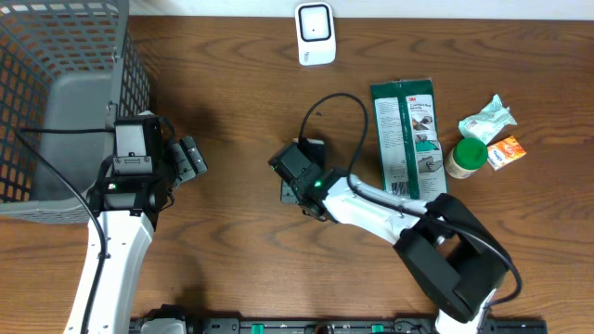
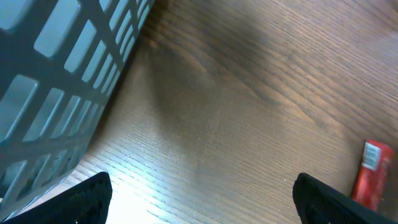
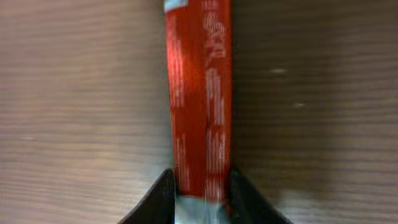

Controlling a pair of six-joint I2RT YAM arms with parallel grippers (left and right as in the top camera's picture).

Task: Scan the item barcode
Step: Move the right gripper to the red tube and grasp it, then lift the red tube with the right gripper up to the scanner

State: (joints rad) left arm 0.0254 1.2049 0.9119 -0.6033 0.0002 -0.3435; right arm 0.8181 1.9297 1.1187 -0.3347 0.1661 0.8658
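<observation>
Red packet (image 3: 199,93), one only, lies on the brown tabletop (image 1: 232,250) near its middle. Its lower end is pinched between the two fingers of the right gripper (image 3: 200,202), which press on both long edges. From above the packet is hidden beneath that gripper. The left wrist view catches it at the far right edge, on the wood.

One grey mesh basket (image 1: 135,70) fills the upper left corner. Two white arms come next. The right arm (image 1: 371,204) reaches from its black base at the lower right diagonally up and left to the middle of the tabletop, wrist bent down over the packet. The left arm (image 1: 116,246) rises from the bottom edge to the basket's right side. The left gripper (image 2: 202,186) faces out across the wood with its fingers spread wide, holding nothing.

One green 3M package (image 1: 406,139) lies flat right of centre, just beside the right arm. One white scanner (image 1: 315,34) stands at the top edge, well apart from the packet. To the right of the green package sit one jar with a green lid (image 1: 467,156), one crumpled white and green wrapper (image 1: 486,119) and one small orange box (image 1: 507,151), the three close together.
</observation>
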